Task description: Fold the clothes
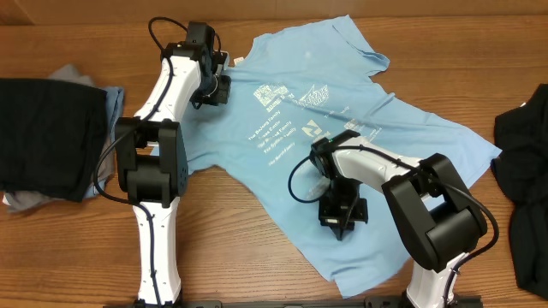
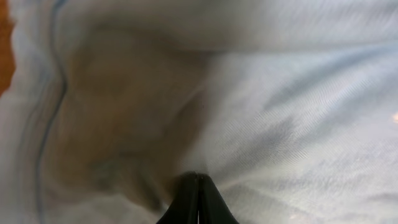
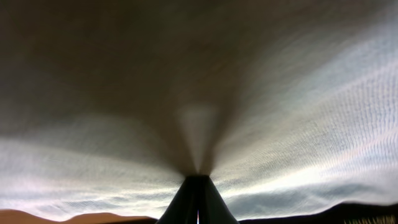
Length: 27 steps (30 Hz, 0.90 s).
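1. Sky-blue T-shirt cloth fills both wrist views. The garment lies spread, print up, slantwise across the middle of the desk.
2. Your left gripper is pressed together on a pucker at the garment's upper-left edge. Your right gripper pinches the lower body cloth, which is nearly flat on the desk.
3. Both bites look thin, so a sharp pull could slip one free.
4. If you have caught only the top layer, the fold would likely drag crooked.
5. Uneven travel could skew it toward the black garment.
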Tool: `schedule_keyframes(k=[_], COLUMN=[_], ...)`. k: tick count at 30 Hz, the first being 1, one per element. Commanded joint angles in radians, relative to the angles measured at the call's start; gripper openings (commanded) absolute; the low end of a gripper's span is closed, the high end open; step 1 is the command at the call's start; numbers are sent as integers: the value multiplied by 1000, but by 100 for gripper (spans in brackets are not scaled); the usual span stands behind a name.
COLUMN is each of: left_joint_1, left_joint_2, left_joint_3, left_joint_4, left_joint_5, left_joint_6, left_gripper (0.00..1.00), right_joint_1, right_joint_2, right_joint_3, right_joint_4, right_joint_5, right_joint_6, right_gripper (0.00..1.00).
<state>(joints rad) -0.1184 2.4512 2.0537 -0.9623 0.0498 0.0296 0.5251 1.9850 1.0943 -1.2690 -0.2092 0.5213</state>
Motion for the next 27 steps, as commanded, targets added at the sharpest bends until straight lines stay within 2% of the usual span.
schedule_keyframes(k=[1,10,22,27], left_joint_1=[24,81,158,159], left_joint_2=[80,80,80,80], left_joint_3=[-30,-30,-30,-30], left_joint_4=[-68,-222,-396,-437], left_joint_5=[-113,-114,-113,-113], left_joint_6=[-73,-209,-272,-283], left_gripper=[4,4,4,4], right_joint_1=[-7,-108,-385,-469], right_joint_2=[70,70,70,70], right_joint_3=[-93,-113,-110,-104], right_joint_4=[61,41,97,124], right_joint_5=[140,213,185,147], right_joint_6=[35,56,51,2], right_gripper=[4,4,4,4])
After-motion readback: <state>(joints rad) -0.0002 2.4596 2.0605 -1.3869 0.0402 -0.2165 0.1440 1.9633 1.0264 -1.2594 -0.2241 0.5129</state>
